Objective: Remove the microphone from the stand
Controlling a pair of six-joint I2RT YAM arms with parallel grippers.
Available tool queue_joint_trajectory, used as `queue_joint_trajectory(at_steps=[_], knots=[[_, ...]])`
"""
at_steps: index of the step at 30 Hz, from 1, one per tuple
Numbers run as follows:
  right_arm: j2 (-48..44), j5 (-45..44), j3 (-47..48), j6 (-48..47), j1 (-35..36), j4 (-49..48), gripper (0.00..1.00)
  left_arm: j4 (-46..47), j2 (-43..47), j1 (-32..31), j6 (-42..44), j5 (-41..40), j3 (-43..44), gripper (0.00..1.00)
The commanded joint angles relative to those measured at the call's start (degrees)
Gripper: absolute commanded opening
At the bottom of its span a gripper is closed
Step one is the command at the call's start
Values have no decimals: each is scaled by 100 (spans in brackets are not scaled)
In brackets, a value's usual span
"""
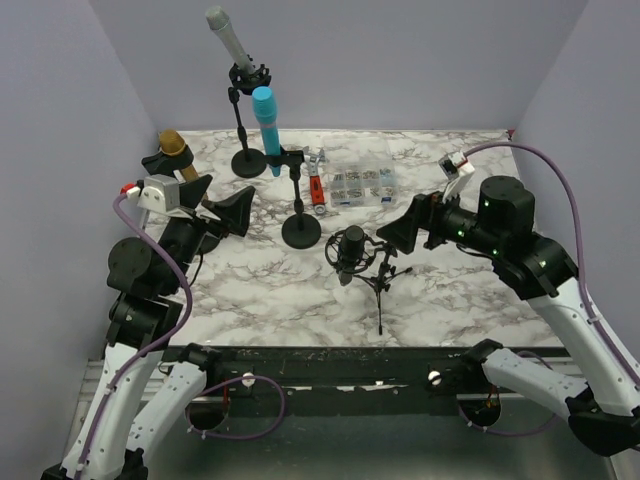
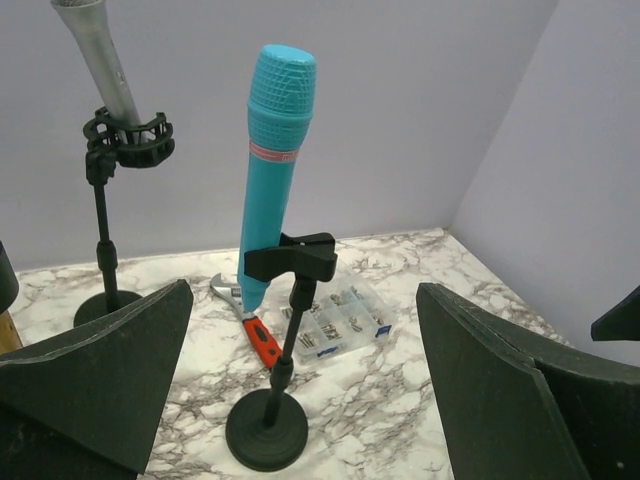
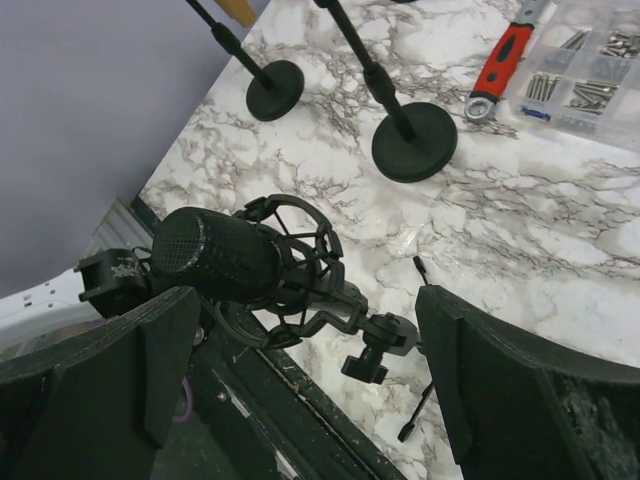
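Marble-patterned bench [image 1: 470, 290] between lavender walls carries four microphones on stands. At the left, the left gripper [image 2: 303, 295] hovers wide open and empty, its fingers framing the cyan microphone [image 2: 272, 170], which sits upright in its clip stand [image 2: 268, 430] mid-bench. The right gripper [image 3: 300, 300], also spread wide with nothing held, faces the black microphone [image 3: 215, 255] on a small tripod [image 1: 380, 285] near the centre. A grey microphone [image 1: 230, 40] stands at the far side and a gold microphone [image 1: 173, 145] at the far left.
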State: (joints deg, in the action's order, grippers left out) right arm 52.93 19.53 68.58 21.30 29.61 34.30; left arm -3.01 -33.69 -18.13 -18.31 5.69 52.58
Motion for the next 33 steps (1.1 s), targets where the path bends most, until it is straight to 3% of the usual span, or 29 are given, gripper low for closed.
queue_joint_trajectory(at_steps=[1, 5, 10, 18, 23, 33], knots=[[108, -709, 248, -120, 542, -125, 98, -59, -148, -24, -68, 186, 85, 97], [313, -1447, 320, -148, 1243, -69, 97, -69, -196, -24, -54, 172, 78, 97], [574, -3642, 481, -253, 2787, 70, 96, -95, -259, -24, -35, 174, 99, 97], [1358, -5926, 683, -258, 4215, 227, 90, -88, -310, -24, -58, 247, 95, 97], [1451, -6304, 658, -312, 4325, 129, 88, -91, -337, -24, -99, 309, 104, 96], [1535, -6354, 473, -374, 4319, -112, 71, -78, -358, -25, -138, 344, 104, 96]])
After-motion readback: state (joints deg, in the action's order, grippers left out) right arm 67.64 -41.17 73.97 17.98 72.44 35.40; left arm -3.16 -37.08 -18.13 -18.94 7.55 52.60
